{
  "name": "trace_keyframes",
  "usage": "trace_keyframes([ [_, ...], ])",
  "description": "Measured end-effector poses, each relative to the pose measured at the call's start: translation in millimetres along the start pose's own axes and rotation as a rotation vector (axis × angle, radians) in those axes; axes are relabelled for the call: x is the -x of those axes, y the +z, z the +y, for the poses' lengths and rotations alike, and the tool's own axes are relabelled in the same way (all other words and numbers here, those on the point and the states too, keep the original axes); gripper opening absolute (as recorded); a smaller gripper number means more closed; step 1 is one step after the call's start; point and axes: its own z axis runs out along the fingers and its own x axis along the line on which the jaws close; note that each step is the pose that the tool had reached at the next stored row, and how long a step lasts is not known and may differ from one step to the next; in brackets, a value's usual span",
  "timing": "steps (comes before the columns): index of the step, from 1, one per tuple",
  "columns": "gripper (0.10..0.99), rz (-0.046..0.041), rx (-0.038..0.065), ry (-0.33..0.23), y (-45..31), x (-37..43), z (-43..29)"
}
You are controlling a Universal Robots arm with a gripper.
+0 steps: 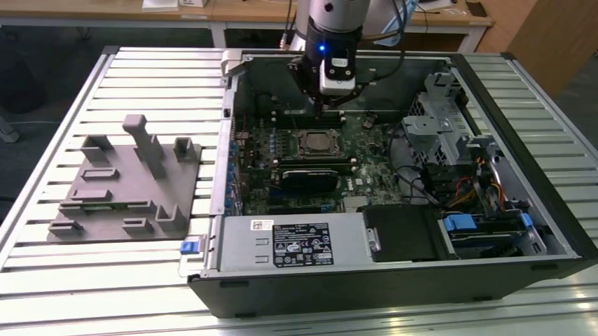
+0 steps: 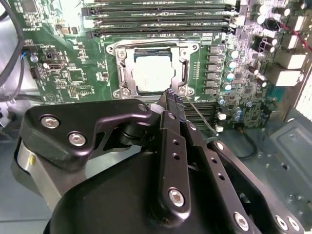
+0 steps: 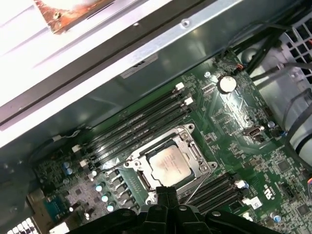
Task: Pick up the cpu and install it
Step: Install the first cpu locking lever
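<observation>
Silver cpu [image 3: 168, 163] seated in socket [image 3: 195, 157] | tool [image 2: 171, 95] apparently closed, empty, above

In the second wrist view, the cpu [image 2: 152, 73] lies flat inside the metal-framed socket [image 2: 152, 68] on the green motherboard [image 2: 68, 73]. The black hand [image 2: 171, 97] hangs above the board, its fingertips pressed together just beside the socket's edge and holding nothing. Memory slots [image 2: 156, 19] run beyond the socket.

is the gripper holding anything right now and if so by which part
Nothing is held. The gripper is shut and empty above the motherboard; the cpu lies apart in its socket.
</observation>
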Motion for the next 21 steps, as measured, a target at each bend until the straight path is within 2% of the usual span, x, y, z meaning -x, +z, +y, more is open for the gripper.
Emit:
trace_keyframes([
  [12,0.106,0.0045,-0.007,-0.137,0.0,0.0,0.0],
  [21,0.106,0.0091,-0.015,-0.279,0.3,0.0,0.0],
])
